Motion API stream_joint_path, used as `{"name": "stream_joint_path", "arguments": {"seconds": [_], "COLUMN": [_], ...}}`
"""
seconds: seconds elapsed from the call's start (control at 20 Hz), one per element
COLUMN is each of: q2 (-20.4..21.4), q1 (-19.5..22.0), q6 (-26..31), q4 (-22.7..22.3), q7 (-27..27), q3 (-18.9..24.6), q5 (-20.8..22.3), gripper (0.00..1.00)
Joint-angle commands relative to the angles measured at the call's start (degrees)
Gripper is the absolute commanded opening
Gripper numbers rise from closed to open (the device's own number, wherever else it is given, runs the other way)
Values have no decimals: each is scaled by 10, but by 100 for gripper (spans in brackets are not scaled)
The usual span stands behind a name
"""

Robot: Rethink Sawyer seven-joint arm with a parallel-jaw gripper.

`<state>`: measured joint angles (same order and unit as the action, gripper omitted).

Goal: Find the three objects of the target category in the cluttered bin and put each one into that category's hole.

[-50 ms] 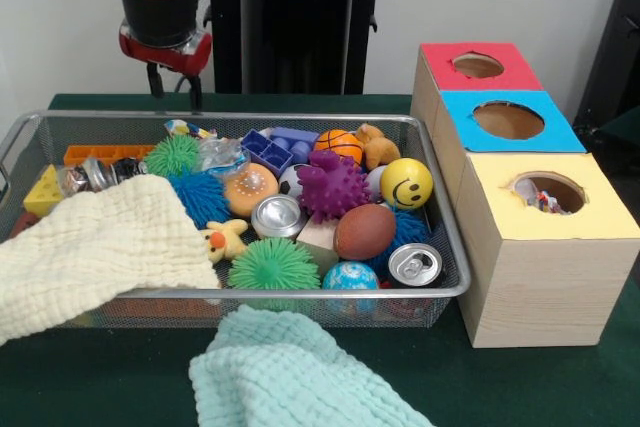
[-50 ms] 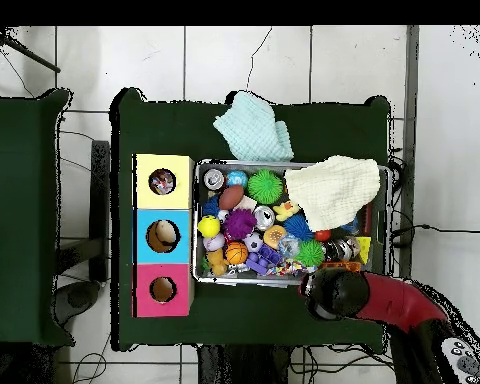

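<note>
Covering the table [image 1: 560, 387], dark green cloth, white tiled floor [image 2: 284, 60] around.

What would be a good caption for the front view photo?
Wire bin of toys and cans under a cream cloth, beside three colored hole boxes; end effector hovers behind.

- Silver wire bin [image 1: 455, 247] on dark green table [image 1: 560, 387].
- Pale yellow waffle-weave cloth [image 1: 95, 247]; mint green waffle-weave cloth [image 1: 290, 372].
- Purple spiky ball [image 1: 333, 185]; yellow smiley ball [image 1: 406, 183] with black face.
- Orange basketball [image 1: 340, 144] with black lines; brown football [image 1: 364, 231].
- Red, blue, yellow tops on pale wood-grain box [image 1: 530, 287].
</note>
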<state>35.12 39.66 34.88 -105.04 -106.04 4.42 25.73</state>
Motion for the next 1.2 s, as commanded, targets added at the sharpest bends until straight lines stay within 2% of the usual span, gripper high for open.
{"name": "stream_joint_path", "arguments": {"seconds": [0.05,0.5,1.2], "q2": [7,10,6], "q1": [-18,-31,-30], "q6": [79,88,108], "q4": [53,70,96], "q7": [15,21,46], "q3": [57,61,82], "q5": [-34,-41,-39], "gripper": [100,100,100]}}
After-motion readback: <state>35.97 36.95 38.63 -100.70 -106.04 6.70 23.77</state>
